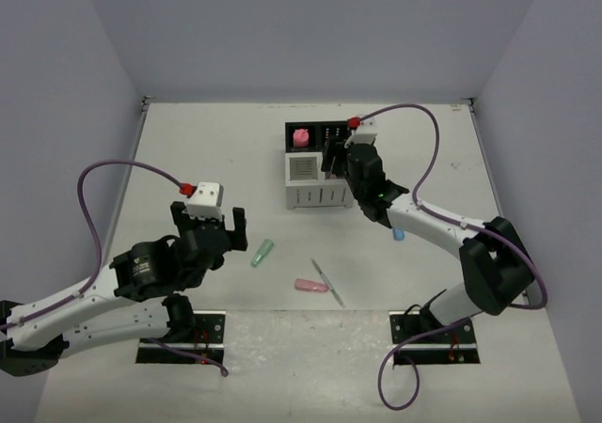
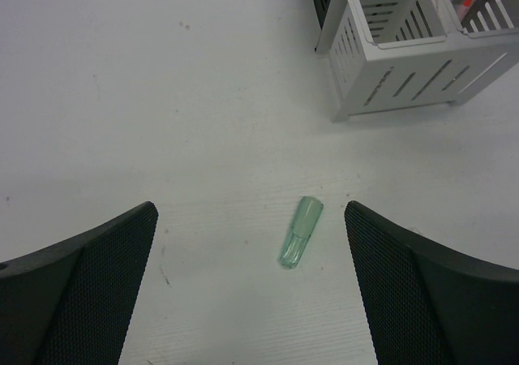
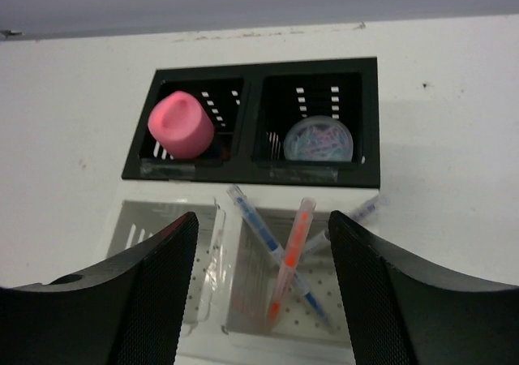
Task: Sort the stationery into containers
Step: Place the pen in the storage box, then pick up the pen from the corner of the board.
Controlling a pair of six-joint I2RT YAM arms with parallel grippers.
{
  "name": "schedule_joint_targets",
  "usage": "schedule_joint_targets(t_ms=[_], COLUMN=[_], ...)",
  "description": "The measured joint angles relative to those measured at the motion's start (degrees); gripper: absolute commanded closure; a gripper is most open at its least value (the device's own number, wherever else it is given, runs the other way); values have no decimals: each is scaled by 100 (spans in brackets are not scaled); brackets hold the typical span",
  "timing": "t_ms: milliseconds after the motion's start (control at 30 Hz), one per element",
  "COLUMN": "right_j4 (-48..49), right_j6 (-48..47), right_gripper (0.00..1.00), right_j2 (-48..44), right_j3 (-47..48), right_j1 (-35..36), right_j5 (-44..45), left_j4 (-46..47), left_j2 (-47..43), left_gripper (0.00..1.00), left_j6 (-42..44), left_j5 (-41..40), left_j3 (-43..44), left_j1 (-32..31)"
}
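Left gripper (image 2: 250, 215) hangs released above the green marker (image 2: 300, 231), lying off-centre between the fingers; recommend centring, then descending to close across its barrel. Loose on the table (image 1: 188, 141): one green marker, one pink marker (image 1: 310, 286), one grey pen (image 1: 327, 282), one blue marker (image 1: 398, 235). Beyond, right gripper (image 3: 261, 223), released, hovers over the organizer (image 3: 369, 113): one pink eraser (image 3: 180, 126), one puck (image 3: 319, 138), one orange pen (image 3: 292, 251), apparently two blue pens (image 3: 251, 215).

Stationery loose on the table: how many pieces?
4. A green marker lies before the left gripper; a pink marker and a grey pen lie together near the front; a blue marker peeks from beside the right arm. The arms may hide others.
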Motion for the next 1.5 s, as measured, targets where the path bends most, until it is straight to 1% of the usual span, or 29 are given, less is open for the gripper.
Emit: schedule_joint_targets(t_ms=[233,367,400,467,567,733,867,900,1100,1333,1500], right_j4=[-28,-347,-530,-1226,-2265,-3906,-4782,-4928,-5341,-5415,-5416], right_j6=[47,91,106,149,220,680,1106,1197,1465,1523,1483], right_gripper=[29,32,33,37,42,52,60,61,64,65,66], right_j2=[-469,-1280,-1513,-1935,-2142,-1954,-1694,-1614,-985,-57,442], right_j3=[-451,-559,-545,-409,-92,81,-82,-136,-218,-205,-146], right_j1=[11,159,222,434,901,2035,2508,2583,2971,3011,3010], right_j5=[-106,-286,-392,-634,-775,-789,-876,-886,-948,-967,-969], left_j4=[66,65,63,57,38,-10,-78,-78,-83,-83,-80], left_j2=[-146,-142,-138,-124,-75,97,215,238,253,321,405], left_gripper=[0,0,0,0,0,0,0,0,0,0,0], left_j6=[72,72,70,57,14,-63,-135,-148,-213,-211,-206], left_j5=[51,49,46,30,-13,-57,-82,-85,-96,-92,-83], left_j3=[-63,-63,-63,-63,-63,-63,-63,-63,-63,-63,-63], left_j1=[0,19,31,71,149,370,480,492,516,514,516])
